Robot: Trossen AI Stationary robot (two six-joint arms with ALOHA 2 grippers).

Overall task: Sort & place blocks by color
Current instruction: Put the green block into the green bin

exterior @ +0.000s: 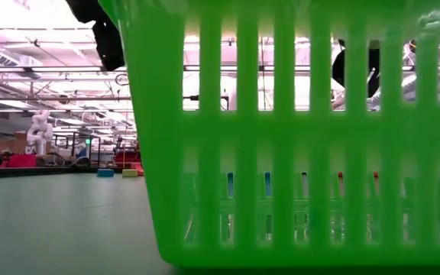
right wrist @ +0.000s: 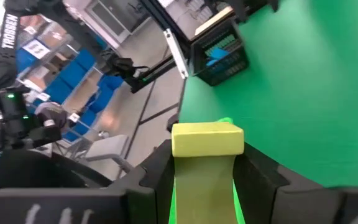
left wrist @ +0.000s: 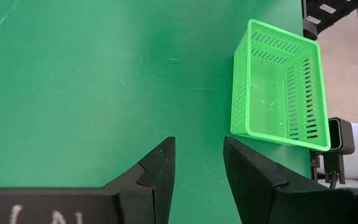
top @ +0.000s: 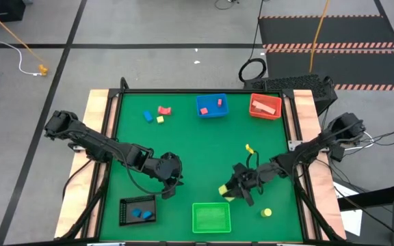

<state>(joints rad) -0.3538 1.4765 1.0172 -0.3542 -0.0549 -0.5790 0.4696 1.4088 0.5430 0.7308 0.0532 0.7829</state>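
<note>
A green worktop (top: 204,147) carries four trays. The right tool (top: 232,191) is clamped on a yellow bar block (right wrist: 207,139), just beside the green tray (top: 211,217) at the near edge. The left tool (top: 169,183) hangs above bare worktop near the black tray (top: 137,210), its fingers (left wrist: 160,171) apart and holding nothing. To do this well, I'd carry the bar squarely over the green tray's opening, lower it inside the rim, then part the fingers, so it cannot bounce out
</note>
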